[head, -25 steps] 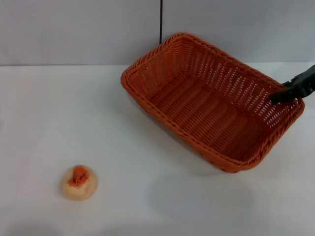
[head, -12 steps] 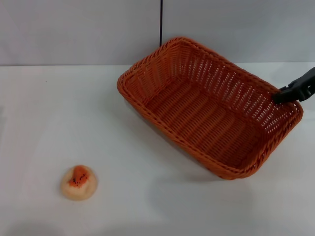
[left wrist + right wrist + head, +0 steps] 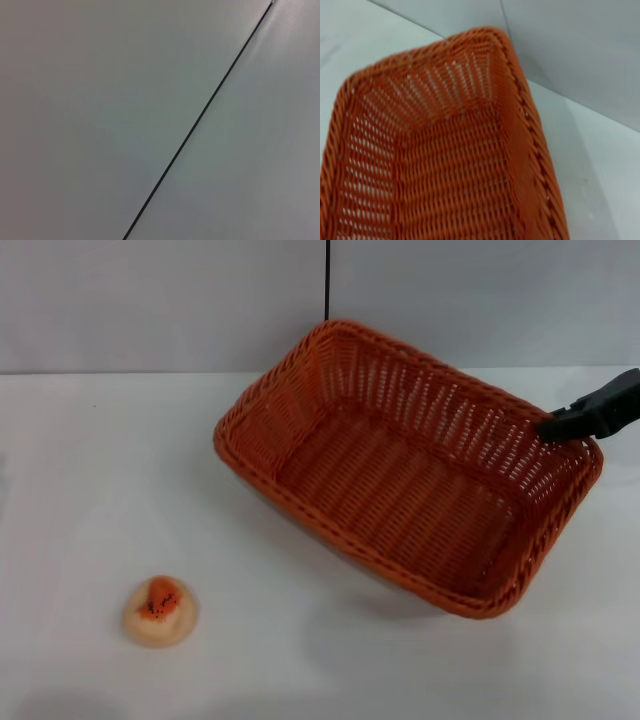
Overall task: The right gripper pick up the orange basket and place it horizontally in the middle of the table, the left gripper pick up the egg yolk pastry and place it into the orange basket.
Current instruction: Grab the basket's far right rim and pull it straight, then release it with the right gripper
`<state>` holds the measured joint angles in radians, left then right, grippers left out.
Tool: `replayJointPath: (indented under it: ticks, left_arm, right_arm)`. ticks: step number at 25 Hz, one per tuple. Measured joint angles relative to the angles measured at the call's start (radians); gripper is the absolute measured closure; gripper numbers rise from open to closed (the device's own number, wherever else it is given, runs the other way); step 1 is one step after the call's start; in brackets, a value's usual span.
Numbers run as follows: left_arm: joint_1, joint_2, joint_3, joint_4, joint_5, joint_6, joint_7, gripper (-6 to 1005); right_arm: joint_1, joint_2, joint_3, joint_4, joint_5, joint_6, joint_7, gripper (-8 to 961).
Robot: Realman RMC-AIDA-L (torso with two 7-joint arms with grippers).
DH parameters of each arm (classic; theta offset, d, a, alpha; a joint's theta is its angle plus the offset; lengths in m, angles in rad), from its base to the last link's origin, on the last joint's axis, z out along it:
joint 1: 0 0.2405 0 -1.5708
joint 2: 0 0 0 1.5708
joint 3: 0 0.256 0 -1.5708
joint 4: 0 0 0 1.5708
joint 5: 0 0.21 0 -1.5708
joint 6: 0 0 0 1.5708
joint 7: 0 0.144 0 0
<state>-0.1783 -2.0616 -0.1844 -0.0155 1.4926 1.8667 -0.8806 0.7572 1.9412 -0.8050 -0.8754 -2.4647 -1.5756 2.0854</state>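
The orange basket [image 3: 400, 490] rests on the table [image 3: 100, 470], right of the middle, casting a shadow beside it. My right gripper [image 3: 563, 426] is shut on the braided rim at the basket's right end. In the right wrist view the basket [image 3: 445, 165] fills the picture, showing its empty woven inside. The egg yolk pastry [image 3: 159, 611] lies alone on the table at the front left, well clear of the basket. My left gripper is out of view; its wrist camera shows only the wall.
A grey wall [image 3: 150, 300] stands along the table's back edge, with a dark vertical seam [image 3: 327, 280] behind the basket. That seam [image 3: 200, 117] also crosses the left wrist view. Bare white tabletop lies between pastry and basket.
The right gripper has shifted the basket leftward, toward the table's middle, and turned it slightly. The pastry has not moved.
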Motion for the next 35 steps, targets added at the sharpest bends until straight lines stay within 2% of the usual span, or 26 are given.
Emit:
replayJointPath:
  ticks: [8,14,19,27,35]
  left_arm:
    - [-0.002,0.0,-0.002,0.0,-0.003,-0.004,0.003,167]
    - [-0.01,0.0,-0.003,0.003,-0.006,-0.008,0.005,167]
    - [-0.022,0.001,-0.003,0.015,-0.008,-0.009,-0.004,167]
    - [-0.03,0.001,-0.003,0.015,-0.008,-0.009,-0.009,167]
    - [-0.031,0.002,-0.003,0.015,-0.008,-0.015,-0.008,167]
  right_arm:
    - [-0.028,-0.004,0.002,-0.003,0.065,-0.011,-0.012,785]
    - [-0.068,-0.038,0.011,-0.004,0.206,-0.052,-0.038,790]
    - [-0.086,-0.053,0.014,-0.006,0.274,-0.064,-0.057,792]
    - [-0.084,-0.057,0.083,-0.004,0.325,-0.137,-0.102,797]
    - [-0.082,-0.064,0.108,0.003,0.388,-0.194,-0.145,801]
